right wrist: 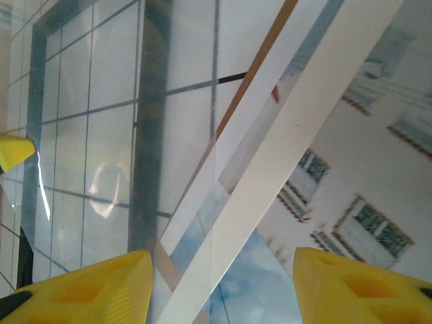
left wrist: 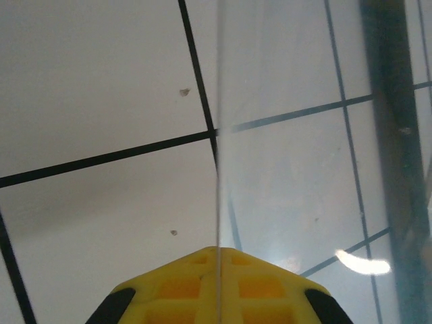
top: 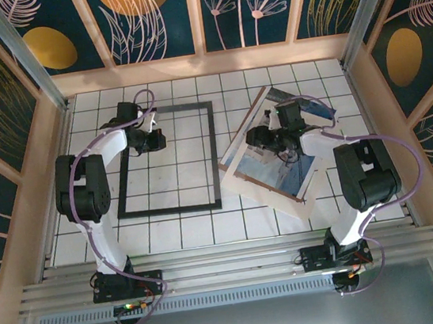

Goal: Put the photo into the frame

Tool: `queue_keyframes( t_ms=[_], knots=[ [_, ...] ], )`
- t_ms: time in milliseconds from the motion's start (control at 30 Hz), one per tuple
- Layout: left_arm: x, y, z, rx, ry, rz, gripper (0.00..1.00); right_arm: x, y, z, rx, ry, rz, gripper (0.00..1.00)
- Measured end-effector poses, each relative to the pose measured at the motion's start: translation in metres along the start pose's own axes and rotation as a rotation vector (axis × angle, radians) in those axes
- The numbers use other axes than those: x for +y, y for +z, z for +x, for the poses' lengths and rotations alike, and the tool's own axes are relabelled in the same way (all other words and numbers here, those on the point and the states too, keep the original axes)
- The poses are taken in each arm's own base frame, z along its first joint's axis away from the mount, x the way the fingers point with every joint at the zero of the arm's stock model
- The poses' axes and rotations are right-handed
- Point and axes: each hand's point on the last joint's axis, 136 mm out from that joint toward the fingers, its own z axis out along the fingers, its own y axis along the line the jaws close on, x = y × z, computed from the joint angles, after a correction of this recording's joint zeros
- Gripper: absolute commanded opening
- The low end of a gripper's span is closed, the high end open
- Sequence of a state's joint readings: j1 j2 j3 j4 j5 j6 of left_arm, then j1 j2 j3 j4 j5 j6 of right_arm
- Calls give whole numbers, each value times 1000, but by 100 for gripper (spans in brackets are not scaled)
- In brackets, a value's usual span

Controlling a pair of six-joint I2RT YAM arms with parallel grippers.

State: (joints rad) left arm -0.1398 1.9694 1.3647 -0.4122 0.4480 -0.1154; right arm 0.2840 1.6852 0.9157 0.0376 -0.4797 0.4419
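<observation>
Lying under right hand (right wrist: 219, 277): the photo (right wrist: 358, 162)

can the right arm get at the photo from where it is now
Probably yes. The right gripper hangs open directly over the photo, with a clear sheet partly between them. A cream-white mat strip appears to lie across part of the print, so gripping the photo alone may be awkward.

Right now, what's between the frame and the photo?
Top view: beyond the frame, a strip of bare tiled table, then the cream mat border along the photo. Right wrist view also shows a brown board edge there.
</observation>
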Motion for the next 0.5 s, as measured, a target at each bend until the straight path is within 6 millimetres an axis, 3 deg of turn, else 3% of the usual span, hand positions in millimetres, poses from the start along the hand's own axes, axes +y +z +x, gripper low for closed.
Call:
queue_keyframes(
  t_ms=[200, 500],
  knots=[
    [-4, 2, 1, -10, -11, 29, 10, 10, 21, 16, 55, -26, -12, 54],
    [-7, 3, 0, -17, -14, 53, 11, 4, 39, 34, 111, -21, 2, 53]
  ],
)
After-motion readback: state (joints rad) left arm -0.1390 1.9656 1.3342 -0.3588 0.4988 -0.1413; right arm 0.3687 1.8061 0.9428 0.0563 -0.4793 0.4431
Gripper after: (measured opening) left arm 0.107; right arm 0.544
